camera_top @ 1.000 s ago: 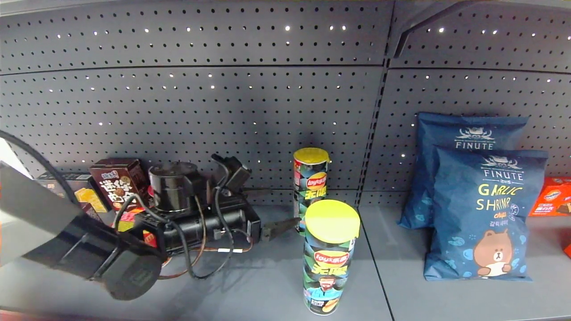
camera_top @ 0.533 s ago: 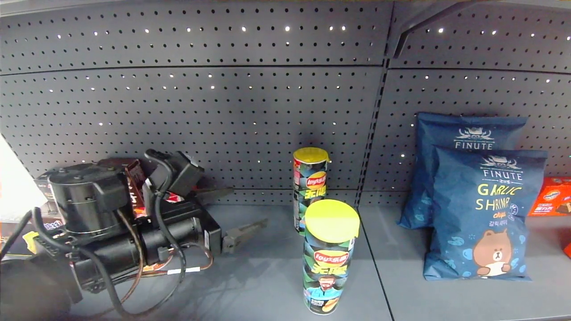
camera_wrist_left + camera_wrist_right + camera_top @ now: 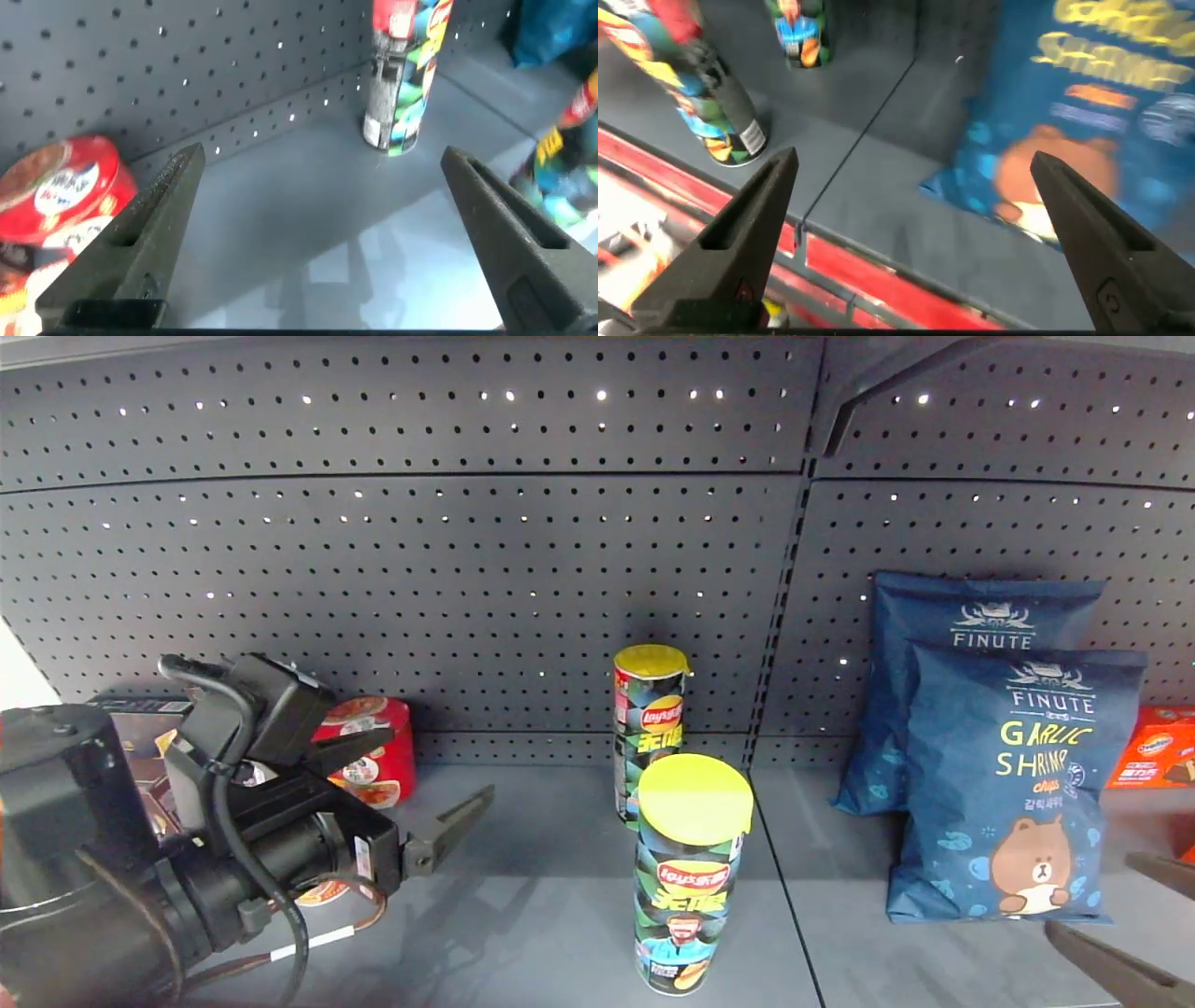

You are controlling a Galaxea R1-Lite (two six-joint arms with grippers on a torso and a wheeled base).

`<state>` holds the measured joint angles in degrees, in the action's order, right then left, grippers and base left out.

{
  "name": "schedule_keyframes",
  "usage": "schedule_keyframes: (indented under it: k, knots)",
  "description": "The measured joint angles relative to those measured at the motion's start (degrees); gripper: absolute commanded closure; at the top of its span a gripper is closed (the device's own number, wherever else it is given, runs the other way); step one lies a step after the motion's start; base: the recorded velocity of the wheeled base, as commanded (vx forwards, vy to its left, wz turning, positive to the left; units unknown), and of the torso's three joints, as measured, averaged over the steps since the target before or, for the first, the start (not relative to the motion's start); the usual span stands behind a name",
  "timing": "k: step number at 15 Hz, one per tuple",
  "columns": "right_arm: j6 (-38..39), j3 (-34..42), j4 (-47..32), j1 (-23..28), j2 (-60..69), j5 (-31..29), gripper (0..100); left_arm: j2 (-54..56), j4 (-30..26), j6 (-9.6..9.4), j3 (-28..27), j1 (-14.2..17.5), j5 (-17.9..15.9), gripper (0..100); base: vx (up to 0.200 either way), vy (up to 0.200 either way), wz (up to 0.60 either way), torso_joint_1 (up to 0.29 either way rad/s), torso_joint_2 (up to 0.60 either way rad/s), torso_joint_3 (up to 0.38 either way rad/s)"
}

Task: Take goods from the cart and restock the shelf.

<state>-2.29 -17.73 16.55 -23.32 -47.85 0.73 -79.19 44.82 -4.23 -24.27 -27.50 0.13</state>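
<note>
Shelf (image 3: pixel 560 877): left hand (image 3: pixel 431 767) spread empty, level near red bowl (image 3: pixel 387 775); right hand (image 3: pixel 913 159) spread, seemingly empty.

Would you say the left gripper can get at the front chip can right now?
Probably yes: the open left gripper faces the front chip can across bare shelf, nothing standing between them.

Dim light, soft shadows on shelf (image 3: pixel 551 859)
</note>
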Motion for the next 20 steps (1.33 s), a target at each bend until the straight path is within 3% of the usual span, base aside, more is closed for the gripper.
schedule_keyframes:
  k: [3,5,12,20]
  knots:
    - [0.40,1.13,10.29,-5.60,-13.06,-3.73,0,1.68,-0.05,-0.39,1.79,0.13,0.05,0,0.000,0.000,0.00,0.000,0.00,0.000]
    - [0.55,0.23,12.89,-8.53,-21.08,-4.97,0,2.27,-0.11,-0.44,2.11,0.17,0.07,0,0.000,0.000,0.00,0.000,0.00,0.000]
    - [0.77,-11.08,14.18,-15.20,-40.18,-6.52,0,2.62,-0.22,-0.44,2.43,0.66,0.09,0,0.000,0.000,0.00,0.000,0.00,0.000]
    - [0.84,-14.04,14.26,-18.87,-46.95,-7.27,0,2.62,-0.18,-0.44,2.50,1.49,0.05,0,0.000,0.000,0.00,0.000,0.00,0.000]
